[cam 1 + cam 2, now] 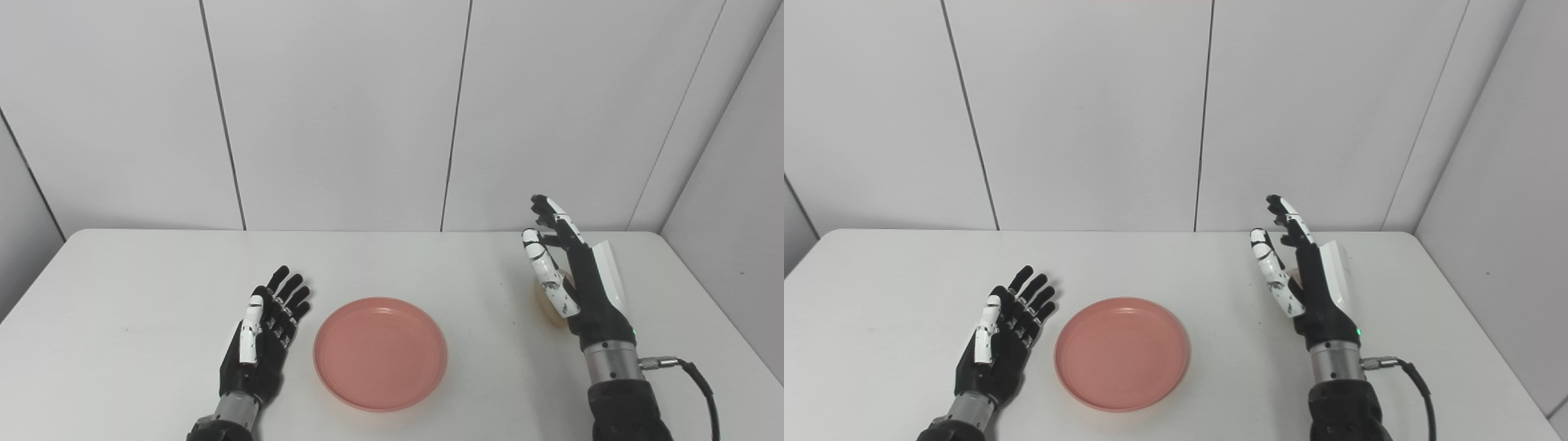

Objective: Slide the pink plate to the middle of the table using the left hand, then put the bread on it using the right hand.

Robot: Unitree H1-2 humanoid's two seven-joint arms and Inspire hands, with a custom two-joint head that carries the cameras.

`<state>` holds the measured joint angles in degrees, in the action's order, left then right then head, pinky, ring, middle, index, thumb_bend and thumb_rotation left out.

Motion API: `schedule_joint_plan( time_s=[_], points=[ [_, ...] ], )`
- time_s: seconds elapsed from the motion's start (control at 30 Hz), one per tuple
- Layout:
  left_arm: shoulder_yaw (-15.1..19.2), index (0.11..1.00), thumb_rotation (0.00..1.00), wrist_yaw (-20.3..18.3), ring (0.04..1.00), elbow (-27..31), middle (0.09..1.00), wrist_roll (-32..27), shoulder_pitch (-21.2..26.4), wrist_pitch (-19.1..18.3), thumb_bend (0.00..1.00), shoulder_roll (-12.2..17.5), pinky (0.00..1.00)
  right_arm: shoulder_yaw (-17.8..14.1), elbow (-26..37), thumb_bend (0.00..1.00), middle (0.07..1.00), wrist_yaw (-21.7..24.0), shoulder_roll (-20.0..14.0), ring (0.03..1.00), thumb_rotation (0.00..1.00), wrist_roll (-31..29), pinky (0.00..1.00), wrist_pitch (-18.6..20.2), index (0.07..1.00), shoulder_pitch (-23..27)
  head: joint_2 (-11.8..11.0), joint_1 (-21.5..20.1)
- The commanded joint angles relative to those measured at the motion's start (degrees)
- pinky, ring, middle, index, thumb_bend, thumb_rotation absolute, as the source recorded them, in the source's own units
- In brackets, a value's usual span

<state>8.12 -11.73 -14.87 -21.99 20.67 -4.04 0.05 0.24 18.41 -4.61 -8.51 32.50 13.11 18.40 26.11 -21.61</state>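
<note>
Pink plate [380, 353] is seen mid-counter, just right of the open, empty left hand [263, 340]; bread [547, 304] is half hidden behind the open, empty right hand [566, 278].

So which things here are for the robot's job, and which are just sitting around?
For the job: pink plate, bread mostly hidden behind the right hand, left hand.
Just there: white table, black cable at the right wrist.

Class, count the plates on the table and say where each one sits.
1. The pink plate lies near the table's middle, just right of the open left hand; nothing is on it.
</note>
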Motion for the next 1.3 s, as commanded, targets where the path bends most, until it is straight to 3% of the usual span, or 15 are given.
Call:
schedule_joint_plan(
  time_s=[0.0,0.17,0.3,0.47,0.8,1.0,1.27],
  points=[
    [0.6,0.917,1.0,0.3,0.921,-1.9,0.922,-0.5,-2.0,-2.0,0.33,0.8,0.96,0.1,1.5,0.43,0.879,-1.7,-1.6,0.871,1.0,6.1,0.82,1.1,0.886,2.5,0.0,-0.7],
    [0.9,0.924,1.0,-0.6,0.927,-2.5,0.928,-1.3,-1.8,-1.9,0.32,1.8,0.96,0.4,0.8,0.56,0.879,-1.9,-2.1,0.834,0.94,16.9,0.74,5.8,0.889,3.4,-0.3,-3.0],
    [0.6,0.934,1.0,-0.7,0.937,-2.4,0.935,-1.7,-2.0,-2.3,0.31,2.4,0.98,-0.5,-0.5,0.71,0.879,-2.2,-1.3,0.821,0.83,20.9,0.7,9.1,0.903,4.3,-0.3,-4.0],
    [0.7,0.94,1.0,-0.8,0.939,-2.2,0.942,-2.4,-2.2,-2.6,0.3,2.7,0.99,-1.2,-2.4,0.79,0.89,-2.8,-0.4,0.836,0.75,24.5,0.7,12.8,0.923,5.3,-0.2,-5.0],
    [1.2,0.93,1.0,-0.7,0.931,-1.7,0.934,-4.0,-2.2,-3.9,0.29,3.3,0.98,-6.4,-9.1,0.92,0.943,-0.5,3.3,0.923,0.71,28.8,0.82,13.8,0.974,8.3,0.1,-5.9],
    [1.3,0.946,1.0,-1.8,0.947,-1.6,0.949,-4.6,-2.4,-4.1,0.29,3.9,1.0,-8.9,-13.3,0.94,0.972,1.6,4.8,0.963,0.67,30.4,0.9,13.8,0.994,10.5,0.5,-6.2],
    [1.4,0.962,1.0,-2.6,0.962,-1.1,0.963,-5.2,-2.6,-4.8,0.3,4.5,1.0,-11.2,-20.1,0.95,0.978,3.0,6.2,0.963,0.7,31.6,0.92,13.8,0.997,13.5,0.8,-6.8]
  ],
)
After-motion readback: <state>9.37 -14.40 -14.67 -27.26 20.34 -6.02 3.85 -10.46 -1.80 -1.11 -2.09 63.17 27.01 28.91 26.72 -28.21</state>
